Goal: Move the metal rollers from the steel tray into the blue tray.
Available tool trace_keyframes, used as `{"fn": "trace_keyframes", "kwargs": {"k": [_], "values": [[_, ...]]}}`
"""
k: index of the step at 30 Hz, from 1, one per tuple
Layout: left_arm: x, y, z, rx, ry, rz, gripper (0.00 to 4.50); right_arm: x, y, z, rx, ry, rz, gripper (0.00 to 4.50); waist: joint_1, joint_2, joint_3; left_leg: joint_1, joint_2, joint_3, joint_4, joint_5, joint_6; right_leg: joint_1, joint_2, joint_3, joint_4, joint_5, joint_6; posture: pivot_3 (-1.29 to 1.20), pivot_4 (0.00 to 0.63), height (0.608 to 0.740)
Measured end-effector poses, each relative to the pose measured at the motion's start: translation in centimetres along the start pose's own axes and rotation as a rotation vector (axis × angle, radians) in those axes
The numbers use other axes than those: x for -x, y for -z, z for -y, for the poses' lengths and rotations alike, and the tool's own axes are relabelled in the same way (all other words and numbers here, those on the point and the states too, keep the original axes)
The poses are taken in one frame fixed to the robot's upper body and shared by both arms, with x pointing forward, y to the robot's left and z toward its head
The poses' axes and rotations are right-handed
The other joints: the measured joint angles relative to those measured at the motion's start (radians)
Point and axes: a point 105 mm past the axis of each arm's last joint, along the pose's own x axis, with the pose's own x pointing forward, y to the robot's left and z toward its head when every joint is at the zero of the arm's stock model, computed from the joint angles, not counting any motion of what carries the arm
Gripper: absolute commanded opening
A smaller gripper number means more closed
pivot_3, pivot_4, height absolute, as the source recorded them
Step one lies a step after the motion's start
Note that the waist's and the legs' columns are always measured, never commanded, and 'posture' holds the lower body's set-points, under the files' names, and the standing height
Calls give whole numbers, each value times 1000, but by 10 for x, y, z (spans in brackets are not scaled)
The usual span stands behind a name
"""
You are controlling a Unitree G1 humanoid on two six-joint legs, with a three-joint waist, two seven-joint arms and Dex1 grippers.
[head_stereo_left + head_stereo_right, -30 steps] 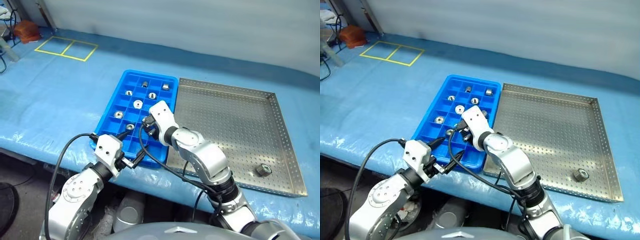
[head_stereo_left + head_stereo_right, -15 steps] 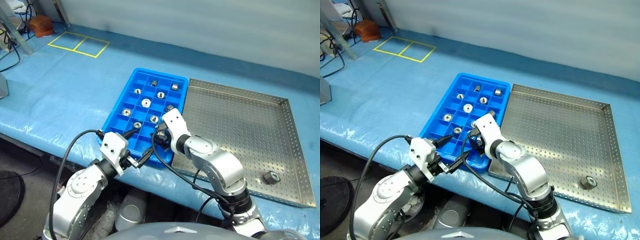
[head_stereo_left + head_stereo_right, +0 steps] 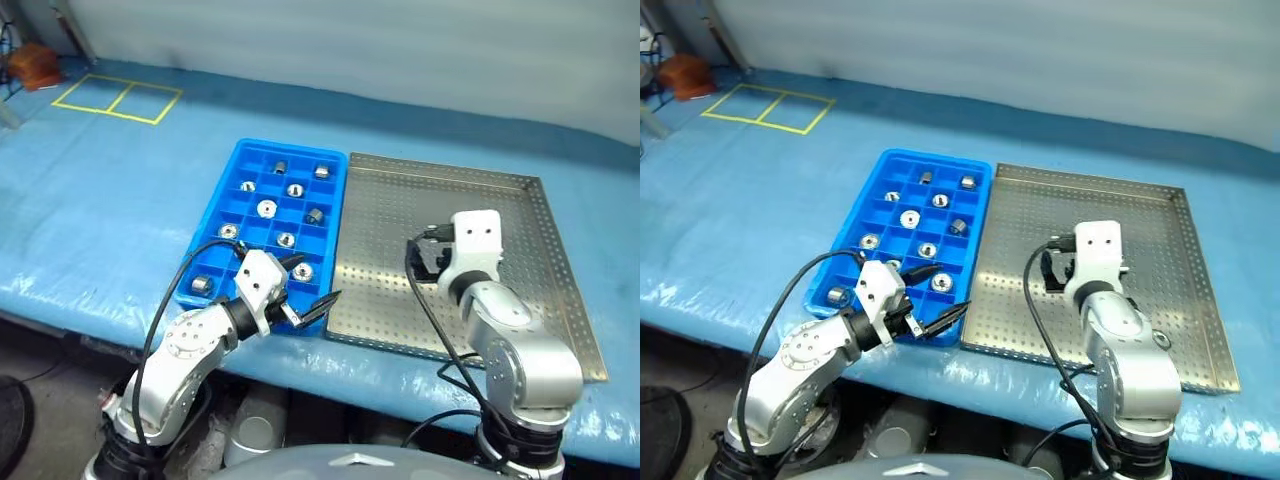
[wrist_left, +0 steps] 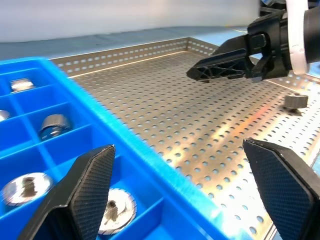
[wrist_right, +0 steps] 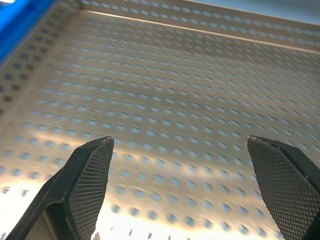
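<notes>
The blue tray (image 3: 290, 147) holds several metal rollers (image 3: 266, 208), one to a compartment. To its right lies the steel tray (image 3: 380, 230); one roller (image 4: 296, 100) rests on its perforated floor in the left wrist view. My left gripper (image 3: 308, 285) hangs open over the blue tray's near right corner, with nothing between its fingers (image 4: 90, 185). My right gripper (image 3: 1050, 265) is open and empty above the middle of the steel tray, pointing at its bare floor (image 5: 180, 100). In the left eye view my right arm hides the roller on the steel tray.
Both trays sit on a blue table cover (image 3: 120, 200) that ends in a front edge close to me. Yellow tape squares (image 3: 115, 98) mark the far left, with a brown object (image 3: 30, 60) behind them. A grey wall backs the table.
My right gripper opened and swung from the blue tray's near compartments to over the steel tray. My left gripper edged right. The camera also shifted.
</notes>
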Motion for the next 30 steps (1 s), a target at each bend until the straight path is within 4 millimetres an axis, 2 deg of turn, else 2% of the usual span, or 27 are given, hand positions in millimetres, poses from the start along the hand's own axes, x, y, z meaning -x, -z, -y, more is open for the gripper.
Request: {"fn": "trace_keyframes", "kwargs": {"k": [4, 6, 9, 13, 19, 24, 27, 30], "values": [[-13, 0, 11, -15, 90, -9, 4500, 7, 18, 24, -29, 131, -63, 4470, -77, 0, 0, 6, 0, 0, 1, 0, 1, 6, 0, 1, 1, 0, 0, 117, 150, 740], [-18, -1, 19, -27, 141, -5, 4500, 10, 27, 33, -49, 179, -93, 4470, -105, 1, 0, 14, 0, 0, -1, 0, 1, 12, 0, 2, 0, -1, -1, 117, 150, 740], [-23, -4, 26, -30, 174, 11, 4500, 14, 39, 39, -76, 219, -131, 4470, -130, 1, 0, 16, 1, 0, -1, 0, 1, 13, 0, 3, 2, -1, -1, 97, 150, 740], [-28, -3, 32, -37, 192, 9, 4500, 15, 52, 41, -112, 231, -172, 4470, -146, 1, 0, 17, 1, 0, -1, 0, 1, 12, 1, 7, 2, 0, 0, 97, 150, 740], [-31, -3, 39, -30, 219, 14, 4500, 7, 68, 40, -161, 206, -217, 4470, -148, 1, 0, 17, 1, 1, -1, 0, 2, 12, 1, 9, 1, 0, 1, 111, 150, 740], [-32, -4, 42, -21, 226, 24, 4500, 0, 68, 43, -195, 202, -216, 4470, -148, 0, 0, 17, 1, 1, -1, 0, 2, 12, 1, 10, 2, 1, 1, 130, 150, 740], [-33, -4, 42, -18, 219, 25, 4500, -2, 68, 47, -212, 213, -215, 3873, -148, 0, -1, 18, 1, 2, 0, 1, 3, 13, 0, 10, 2, 1, 2, 152, 150, 740], [-32, -2, 41, -12, 208, 19, 4500, -4, 67, 47, -213, 210, -210, 2925, -147, 0, -1, 18, 5, 2, 0, 1, 4, 13, 0, 11, 1, 1, 3, 164, 150, 740]]}}
